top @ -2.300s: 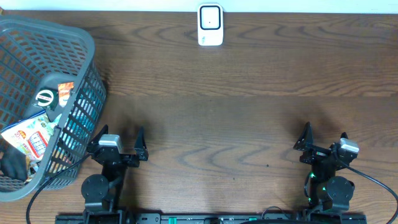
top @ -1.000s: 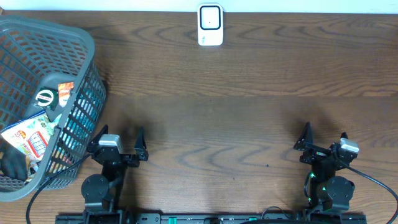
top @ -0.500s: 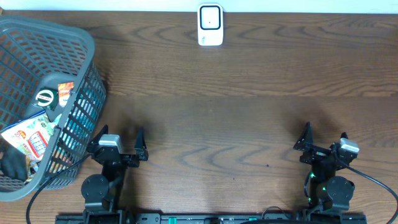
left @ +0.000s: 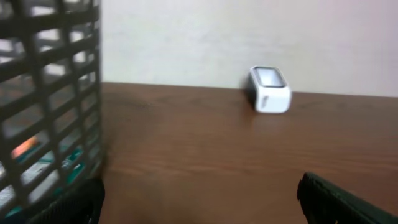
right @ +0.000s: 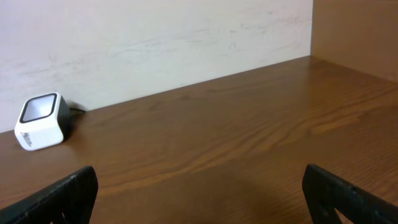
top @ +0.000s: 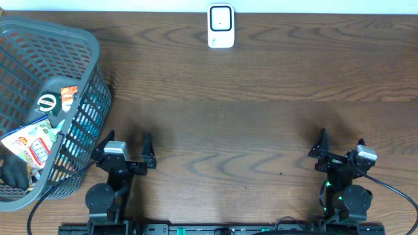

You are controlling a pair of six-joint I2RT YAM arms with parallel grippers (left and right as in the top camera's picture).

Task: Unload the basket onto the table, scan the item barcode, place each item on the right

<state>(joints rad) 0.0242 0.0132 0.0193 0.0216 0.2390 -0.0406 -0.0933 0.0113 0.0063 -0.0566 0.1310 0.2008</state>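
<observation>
A white barcode scanner (top: 221,26) stands at the table's far edge, also seen as the scanner (left: 270,91) in the left wrist view and the scanner (right: 41,121) in the right wrist view. Several packaged items (top: 40,140) lie in the grey basket (top: 77,39) at the left. My left gripper (top: 124,145) is open and empty near the front edge, just right of the basket. Far apart from it, my right gripper (top: 339,141) is open and empty at the front right.
The basket wall (left: 46,93) fills the left of the left wrist view, close beside my left finger. A cable runs from each gripper out to the side. A wooden side wall (right: 354,37) rises at the far right.
</observation>
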